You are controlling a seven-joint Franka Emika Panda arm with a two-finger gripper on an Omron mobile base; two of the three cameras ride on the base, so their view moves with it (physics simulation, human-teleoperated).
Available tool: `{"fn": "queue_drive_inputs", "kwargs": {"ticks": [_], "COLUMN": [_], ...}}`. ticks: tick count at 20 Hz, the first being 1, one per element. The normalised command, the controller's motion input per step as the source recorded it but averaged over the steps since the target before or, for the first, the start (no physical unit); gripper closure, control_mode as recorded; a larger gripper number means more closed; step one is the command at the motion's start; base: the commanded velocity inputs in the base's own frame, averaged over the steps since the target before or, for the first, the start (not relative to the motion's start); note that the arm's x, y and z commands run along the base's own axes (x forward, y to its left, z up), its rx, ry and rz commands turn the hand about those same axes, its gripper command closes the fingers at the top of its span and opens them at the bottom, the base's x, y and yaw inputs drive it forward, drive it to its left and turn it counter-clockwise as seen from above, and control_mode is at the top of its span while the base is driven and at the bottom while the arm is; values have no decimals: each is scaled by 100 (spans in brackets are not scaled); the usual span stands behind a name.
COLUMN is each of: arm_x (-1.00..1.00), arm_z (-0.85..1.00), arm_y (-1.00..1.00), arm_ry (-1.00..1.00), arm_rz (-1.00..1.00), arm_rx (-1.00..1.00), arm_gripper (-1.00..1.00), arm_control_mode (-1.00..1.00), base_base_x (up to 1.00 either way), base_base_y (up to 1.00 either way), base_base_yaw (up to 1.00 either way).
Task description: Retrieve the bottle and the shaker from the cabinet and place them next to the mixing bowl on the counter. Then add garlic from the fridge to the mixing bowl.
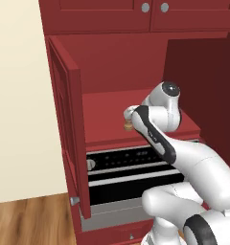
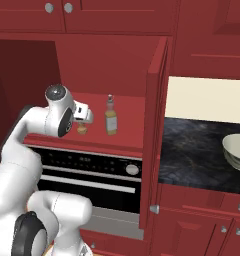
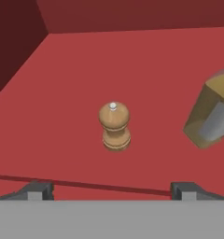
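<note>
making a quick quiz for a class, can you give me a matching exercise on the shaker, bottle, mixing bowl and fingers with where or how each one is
Things:
1 shaker
2 bottle
3 mixing bowl
4 fingers

Descriptions:
A on the black counter, right of the open cabinet door
B tall, standing on the cabinet shelf
C spread wide, holding nothing
D short and wooden, upright in front of the hand

Pairs: 1-D, 2-B, 3-A, 4-C

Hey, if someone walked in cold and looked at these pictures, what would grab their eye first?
Probably the white arm reaching into the open red cabinet above the black oven. Its gripper, fingers spread wide, hovers over a small wooden shaker standing upright on the shelf, with the pale yellow bottle upright just beside it. Off to the right, a cream mixing bowl sits on the black counter.
</note>
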Motion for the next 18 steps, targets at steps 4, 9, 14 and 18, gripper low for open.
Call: {"fn": "queue_drive_inputs", "kwargs": {"ticks": [4, 9, 14, 18], "arm_x": [27, 7, 0, 0], "arm_z": [0, 0, -23, -37], "arm_y": [0, 0, 0, 0], "arm_ry": [0, 0, 2, 1], "arm_rz": [0, -1, 0, 0], "arm_rx": [0, -2, -1, 0], "arm_gripper": [-100, -100, -100, -100], "arm_control_mode": [-100, -100, -100, -100], "base_base_x": [0, 0, 0, 0], "base_base_y": [0, 0, 0, 0], "base_base_yaw": [0, 0, 0, 0]}}
